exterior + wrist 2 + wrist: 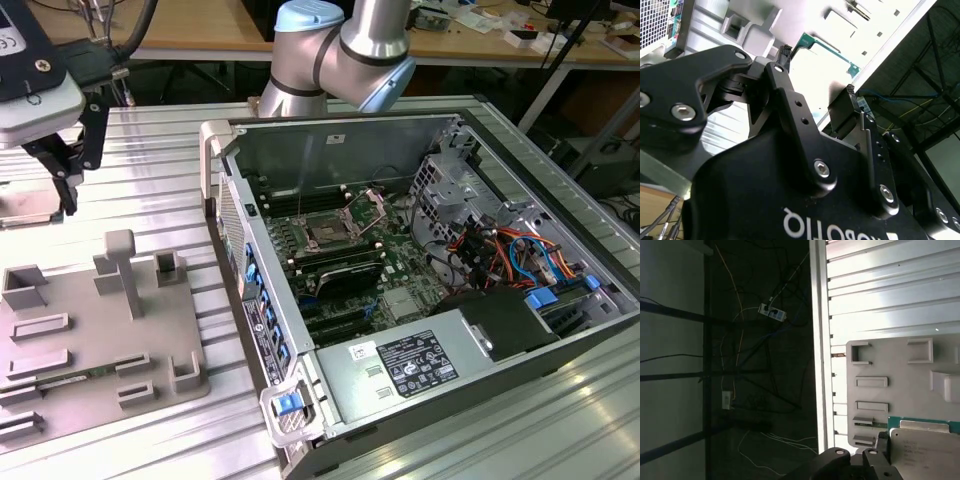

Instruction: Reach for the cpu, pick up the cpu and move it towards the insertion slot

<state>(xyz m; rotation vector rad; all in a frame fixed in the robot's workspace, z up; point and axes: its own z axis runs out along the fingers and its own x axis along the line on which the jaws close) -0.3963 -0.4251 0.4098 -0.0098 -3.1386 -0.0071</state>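
Observation:
My gripper (40, 195) hangs at the exterior view's far left, raised above the grey tray (90, 310). It is shut on the cpu (26, 206), a flat silvery square with a green rim. In the second wrist view the cpu (835, 55) sits bright between the two black fingers (781, 80). The first wrist view has the cpu (925, 452) close up, with the tray (900, 370) below it. The insertion slot (328, 230), a metal-framed socket with its retention frame lifted, lies on the green board inside the open computer case, well off towards the exterior view's right of the gripper.
The open computer case (420, 130) has raised walls; its near-left wall (235, 270) stands between tray and socket. Several upright blocks (120, 270) rise from the tray. The robot arm (340, 50) stands behind the case. The table edge (820, 340) drops to a floor with cables.

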